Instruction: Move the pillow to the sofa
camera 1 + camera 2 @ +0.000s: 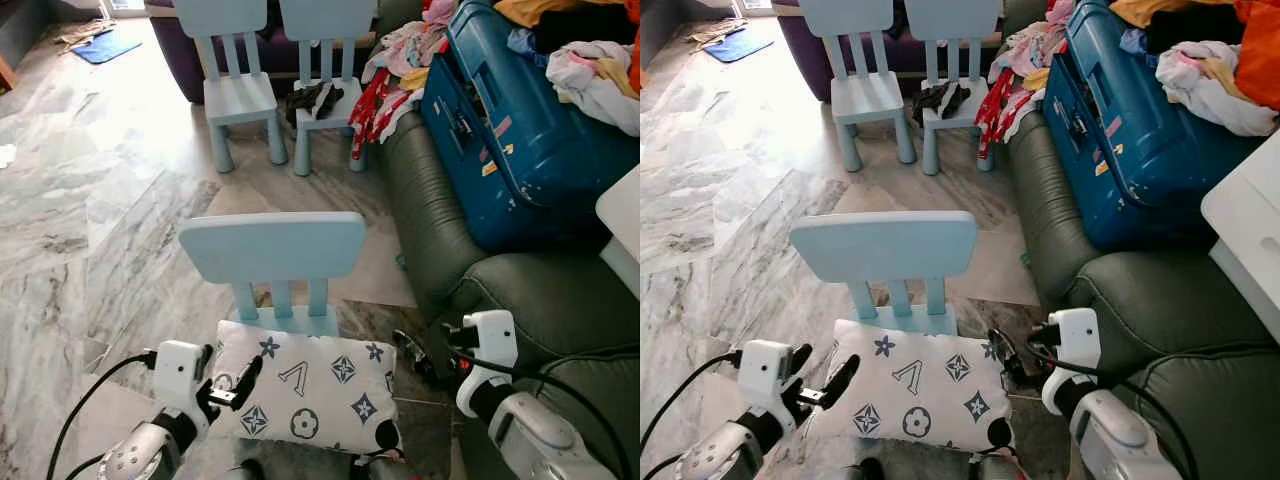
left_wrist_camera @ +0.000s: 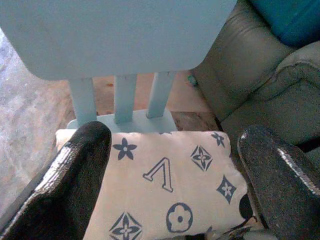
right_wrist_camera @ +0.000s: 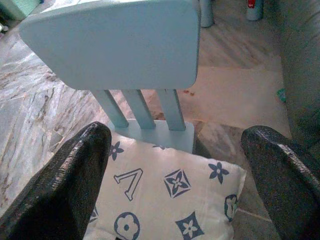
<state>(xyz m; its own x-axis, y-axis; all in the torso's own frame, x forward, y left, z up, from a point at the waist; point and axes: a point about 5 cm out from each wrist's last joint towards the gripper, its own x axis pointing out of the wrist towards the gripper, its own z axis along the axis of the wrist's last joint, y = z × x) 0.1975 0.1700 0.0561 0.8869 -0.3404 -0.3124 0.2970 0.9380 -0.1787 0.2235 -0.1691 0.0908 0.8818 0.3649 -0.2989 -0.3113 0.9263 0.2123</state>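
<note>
A white pillow (image 1: 305,390) with dark blue flower and letter prints lies on the seat of a small light blue chair (image 1: 272,247), just in front of me. My left gripper (image 1: 235,383) is open at the pillow's left edge, and its fingers (image 2: 82,165) stand wide apart over the pillow (image 2: 165,185). My right gripper (image 1: 412,352) is open at the pillow's right edge, with its fingers (image 3: 75,175) spread just to the right of the pillow (image 3: 165,192). The dark green leather sofa (image 1: 540,300) stands close on the right.
A blue suitcase (image 1: 520,130) and heaps of clothes (image 1: 600,70) take up the sofa's far part. Two more light blue chairs (image 1: 240,90) stand at the back, one with dark cloth (image 1: 315,100) on it. A white object (image 1: 625,215) juts in at the right. Marble floor (image 1: 90,220) lies to the left.
</note>
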